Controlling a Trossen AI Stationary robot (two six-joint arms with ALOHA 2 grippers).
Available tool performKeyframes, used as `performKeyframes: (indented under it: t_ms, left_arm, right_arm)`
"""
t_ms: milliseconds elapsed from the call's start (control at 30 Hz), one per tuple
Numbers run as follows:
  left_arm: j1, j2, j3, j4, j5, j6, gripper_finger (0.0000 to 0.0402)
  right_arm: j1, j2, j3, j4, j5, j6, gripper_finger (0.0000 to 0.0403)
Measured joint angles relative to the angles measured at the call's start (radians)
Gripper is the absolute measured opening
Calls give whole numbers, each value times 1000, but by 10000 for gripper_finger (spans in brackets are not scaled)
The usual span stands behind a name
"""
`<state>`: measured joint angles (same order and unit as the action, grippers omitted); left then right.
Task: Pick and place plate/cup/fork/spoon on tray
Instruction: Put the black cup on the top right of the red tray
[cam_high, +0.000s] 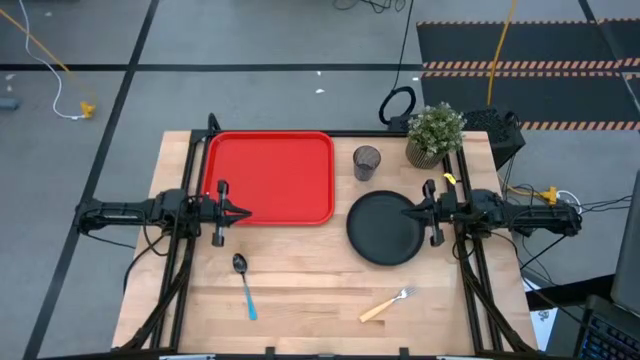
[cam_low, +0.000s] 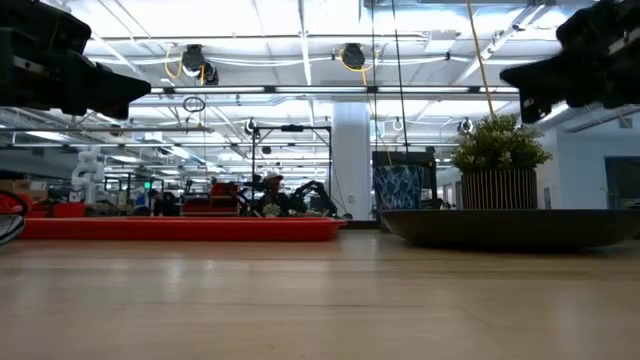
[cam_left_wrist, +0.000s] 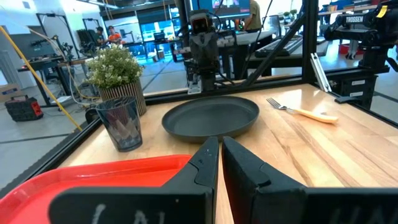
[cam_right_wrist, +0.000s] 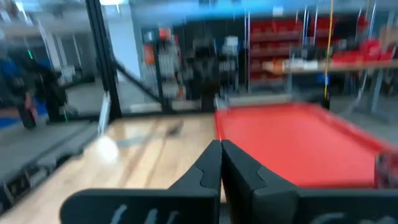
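Observation:
The red tray (cam_high: 270, 177) lies at the table's far left. The black plate (cam_high: 384, 227) lies to its right on the wood. The dark cup (cam_high: 367, 162) stands upright behind the plate. The blue-handled spoon (cam_high: 244, 285) and the orange-handled fork (cam_high: 387, 304) lie near the front edge. My left gripper (cam_high: 247, 212) is shut and empty, above the tray's near rim. My right gripper (cam_high: 407, 211) is shut and empty, above the plate's right part. The left wrist view shows the plate (cam_left_wrist: 210, 116), cup (cam_left_wrist: 124, 124) and fork (cam_left_wrist: 305, 111).
A potted green plant (cam_high: 434, 134) stands at the far right corner, next to the cup. Black frame rails (cam_high: 468, 262) run along the table's left and right sides. Bare wood lies between the spoon and the fork.

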<state>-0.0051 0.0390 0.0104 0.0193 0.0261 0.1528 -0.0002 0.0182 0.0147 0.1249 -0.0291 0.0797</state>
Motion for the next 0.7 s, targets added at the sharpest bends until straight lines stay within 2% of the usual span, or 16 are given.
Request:
performKeyframes:
  t_ms: [200, 333, 700]
  left_arm:
    - [0, 0, 0, 0, 0, 0, 26]
    - [0, 0, 0, 0, -1, 0, 26]
    - [0, 0, 0, 5, -1, 0, 26]
  right_arm:
    - [0, 0, 10, 207, -23, -68, 0]
    - [0, 10, 63, 182, 32, -115, 0]
    - [0, 150, 341, 193, 28, -226, 0]
